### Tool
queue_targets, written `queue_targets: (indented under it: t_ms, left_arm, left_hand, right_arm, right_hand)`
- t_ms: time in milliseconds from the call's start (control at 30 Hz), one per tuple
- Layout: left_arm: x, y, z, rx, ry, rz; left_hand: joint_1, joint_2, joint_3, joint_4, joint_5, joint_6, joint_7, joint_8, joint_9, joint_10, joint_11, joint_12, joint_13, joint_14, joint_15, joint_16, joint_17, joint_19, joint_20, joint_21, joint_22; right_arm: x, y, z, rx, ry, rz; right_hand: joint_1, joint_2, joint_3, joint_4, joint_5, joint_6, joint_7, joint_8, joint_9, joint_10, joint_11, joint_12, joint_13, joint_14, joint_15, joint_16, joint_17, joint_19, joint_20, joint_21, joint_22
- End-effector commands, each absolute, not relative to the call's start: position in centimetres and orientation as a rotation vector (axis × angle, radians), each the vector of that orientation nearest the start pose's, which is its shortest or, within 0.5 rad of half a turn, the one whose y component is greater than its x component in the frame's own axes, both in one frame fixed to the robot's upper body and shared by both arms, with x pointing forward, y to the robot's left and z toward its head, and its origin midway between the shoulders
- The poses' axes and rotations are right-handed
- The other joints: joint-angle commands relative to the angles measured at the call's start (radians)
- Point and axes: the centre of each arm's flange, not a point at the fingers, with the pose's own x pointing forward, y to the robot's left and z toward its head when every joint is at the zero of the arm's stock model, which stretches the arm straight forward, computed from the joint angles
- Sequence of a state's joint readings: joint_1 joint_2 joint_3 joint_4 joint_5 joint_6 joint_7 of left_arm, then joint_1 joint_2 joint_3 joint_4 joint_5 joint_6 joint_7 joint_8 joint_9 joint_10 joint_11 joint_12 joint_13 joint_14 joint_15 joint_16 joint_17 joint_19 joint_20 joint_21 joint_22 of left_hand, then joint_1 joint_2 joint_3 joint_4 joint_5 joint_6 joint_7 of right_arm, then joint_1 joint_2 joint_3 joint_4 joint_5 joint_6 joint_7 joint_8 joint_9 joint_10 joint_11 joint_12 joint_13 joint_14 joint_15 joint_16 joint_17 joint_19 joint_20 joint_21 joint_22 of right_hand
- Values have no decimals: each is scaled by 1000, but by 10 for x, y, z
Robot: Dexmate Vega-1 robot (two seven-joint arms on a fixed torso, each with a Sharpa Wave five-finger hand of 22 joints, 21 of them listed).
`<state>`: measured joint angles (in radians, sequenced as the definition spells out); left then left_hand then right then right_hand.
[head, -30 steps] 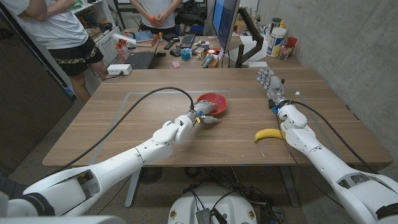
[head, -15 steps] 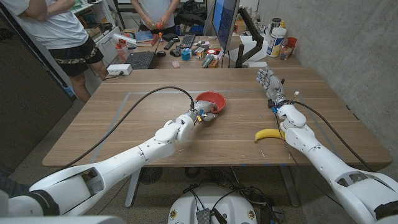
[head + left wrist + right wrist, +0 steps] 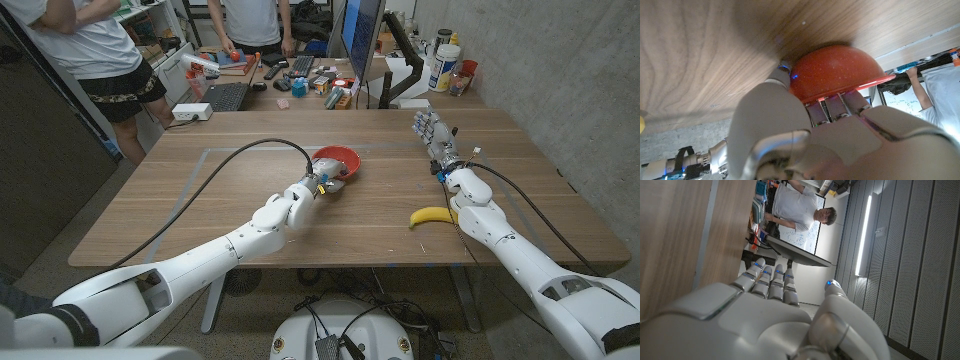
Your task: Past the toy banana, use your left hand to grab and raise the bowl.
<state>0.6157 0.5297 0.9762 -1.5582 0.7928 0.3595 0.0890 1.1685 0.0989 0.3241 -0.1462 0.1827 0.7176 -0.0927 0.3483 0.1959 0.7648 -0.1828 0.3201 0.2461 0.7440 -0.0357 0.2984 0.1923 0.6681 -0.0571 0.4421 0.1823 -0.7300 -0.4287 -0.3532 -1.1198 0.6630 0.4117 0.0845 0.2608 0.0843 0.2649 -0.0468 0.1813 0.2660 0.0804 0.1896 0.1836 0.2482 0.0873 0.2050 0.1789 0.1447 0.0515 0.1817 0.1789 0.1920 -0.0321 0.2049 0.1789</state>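
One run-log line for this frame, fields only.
left hand: grips red bowl, tilted, on table | right hand: open, idle | toy banana: on table, untouched

My left hand (image 3: 322,187) is near the middle of the table (image 3: 200,205), at the near left edge of the bowl (image 3: 337,160), which it grips. The bowl lies far and left of the banana (image 3: 430,216). The banana sits near the table's near right edge, just beside my right forearm. My right hand (image 3: 432,131) is far right above the table, well apart from the bowl. Beyond the far edge stand a cluttered desk (image 3: 300,75) and two people (image 3: 95,45).
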Motion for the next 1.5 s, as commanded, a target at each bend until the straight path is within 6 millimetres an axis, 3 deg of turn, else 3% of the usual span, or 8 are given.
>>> queue_targets:
  t_ms: [33, 167, 433, 700, 1500]
  left_arm:
    - [629, 79, -53, 1563, -647, -14]
    - [628, 78, -53, 1555, -648, -16]
    - [627, 77, -54, 1543, -637, -30]
    - [627, 78, -54, 1527, -630, -33]
    - [622, 84, -38, 1544, -613, -76]
  left_hand:
    - [44, 11, 31, -16, -5, 42, -5, 11, 5, 33, -4, 4, 5, 87, -189, 18, 24, 47, -77, 20, 2]
    - [60, 4, 38, -19, -4, 60, -1, 15, 4, 46, -5, 2, 8, 107, -192, 17, 26, 62, -84, 27, 0]
    - [146, 1, 64, -28, -3, 101, 7, 24, 7, 94, 6, 2, 23, 164, -202, 24, 42, 107, -93, 47, -1]
    - [186, -7, 47, -18, -7, 155, 22, 44, 12, 142, 12, 11, 45, 219, -204, 45, 59, 150, -94, 72, 2]
    - [179, 2, 29, 7, -6, 163, 28, 47, 17, 157, 16, 9, 69, 231, -199, 38, 58, 160, -93, 81, -1]
  right_arm:
    - [669, -303, 2, 102, -693, 178]
    - [668, -304, 3, 100, -695, 179]
    - [669, -304, 3, 100, -695, 182]
    - [670, -303, 1, 102, -693, 185]
    - [670, -301, -1, 113, -695, 178]
  right_hand:
    - [-11, -2, -4, -1, 7, -2, 0, 2, 4, 7, -5, 0, 2, 9, 2, 6, 6, 5, 1, -3, 4]
    - [-11, -3, -4, -1, 7, -1, -1, 3, 4, 7, -4, 0, 2, 9, 2, 6, 6, 5, 1, -4, 4]
    - [-11, -3, -4, -2, 7, -1, -1, 3, 4, 7, -4, 0, 2, 10, 2, 6, 6, 5, 0, -4, 4]
    - [-12, -3, -5, -2, 7, -2, 0, 3, 4, 8, -5, 0, 2, 10, 2, 6, 6, 6, 0, -3, 4]
    - [-12, -3, -6, -2, 8, -1, 1, 3, 4, 7, -3, 0, 2, 10, 1, 6, 6, 6, 1, -3, 4]
